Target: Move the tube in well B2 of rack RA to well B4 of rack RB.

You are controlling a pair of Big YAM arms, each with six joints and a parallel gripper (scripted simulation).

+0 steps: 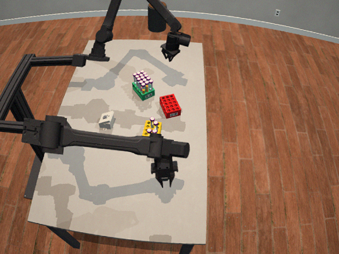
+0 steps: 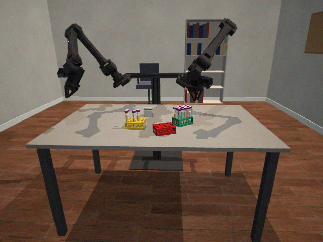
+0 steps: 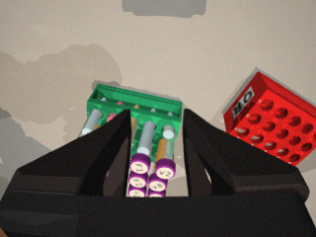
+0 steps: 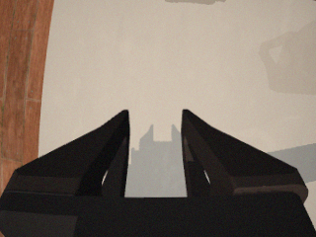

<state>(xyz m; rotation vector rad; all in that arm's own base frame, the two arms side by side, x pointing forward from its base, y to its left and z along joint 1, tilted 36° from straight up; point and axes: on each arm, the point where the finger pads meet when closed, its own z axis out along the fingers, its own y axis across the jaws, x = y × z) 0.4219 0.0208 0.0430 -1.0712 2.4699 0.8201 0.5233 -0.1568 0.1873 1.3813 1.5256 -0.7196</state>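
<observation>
The green rack RA [image 1: 137, 92] [image 2: 178, 121] [image 3: 168, 108] stands level, crowded with purple-capped tubes [image 1: 143, 79] [image 2: 182, 108] [image 3: 165, 169]. I cannot tell which one is in B2. The yellow rack RB [image 1: 159, 127] [image 2: 139, 128] holds several purple-capped tubes and is partly hidden by the right arm in the top view. My left gripper [image 1: 169, 58] [image 2: 195, 99] [image 3: 157, 118] is partly open and empty, high above the table beyond the green rack in the top view. My right gripper [image 1: 167, 185] [image 2: 67, 96] [image 4: 155, 119] is partly open and empty, high, away from the racks.
An empty red rack [image 1: 169, 104] [image 2: 164, 128] [image 3: 269, 85] stands between and in front of the green and yellow racks in the exterior view. A small white box [image 1: 105, 121] [image 2: 149, 112] stands toward the arm bases; its lamp cannot be made out.
</observation>
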